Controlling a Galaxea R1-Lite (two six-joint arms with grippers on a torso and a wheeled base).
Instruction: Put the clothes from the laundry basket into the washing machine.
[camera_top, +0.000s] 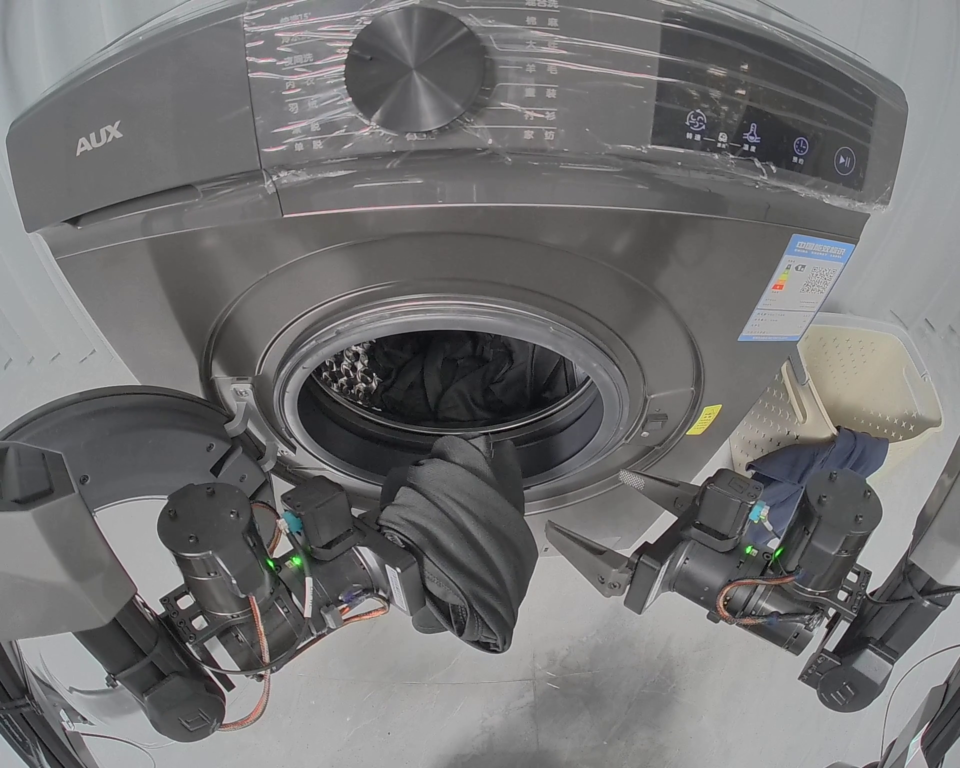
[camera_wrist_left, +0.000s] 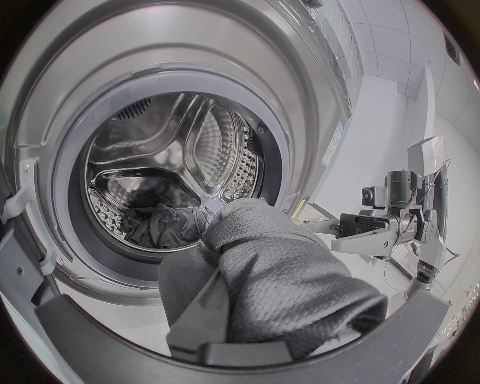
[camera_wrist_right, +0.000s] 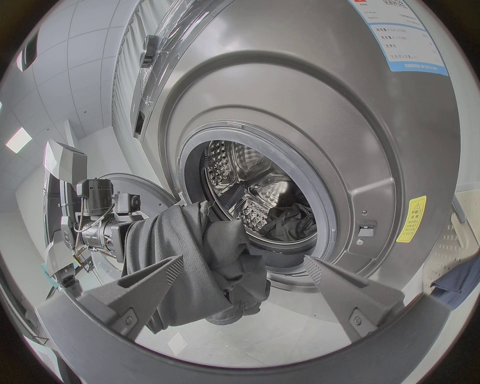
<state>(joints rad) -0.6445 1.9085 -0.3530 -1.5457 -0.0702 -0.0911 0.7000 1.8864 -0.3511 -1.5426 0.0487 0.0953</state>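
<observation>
The grey washing machine (camera_top: 500, 260) stands with its round opening facing me, and dark clothes (camera_top: 450, 375) lie in the drum (camera_wrist_left: 165, 165). My left gripper (camera_top: 435, 575) is shut on a dark grey garment (camera_top: 460, 545), which hangs bunched just in front of the opening's lower rim. In the left wrist view this garment (camera_wrist_left: 285, 270) drapes over the fingers (camera_wrist_left: 205, 310). To the right of it, level with the rim, my right gripper (camera_top: 588, 505) is open and holds nothing; its fingers (camera_wrist_right: 160, 280) are spread wide. A blue garment (camera_top: 820, 460) lies in the cream laundry basket (camera_top: 880, 380).
The machine's door (camera_top: 110, 450) is swung open to the left, close behind my left arm. The basket stands on the floor against the machine's right side. Bare grey floor (camera_top: 600, 690) lies below both grippers.
</observation>
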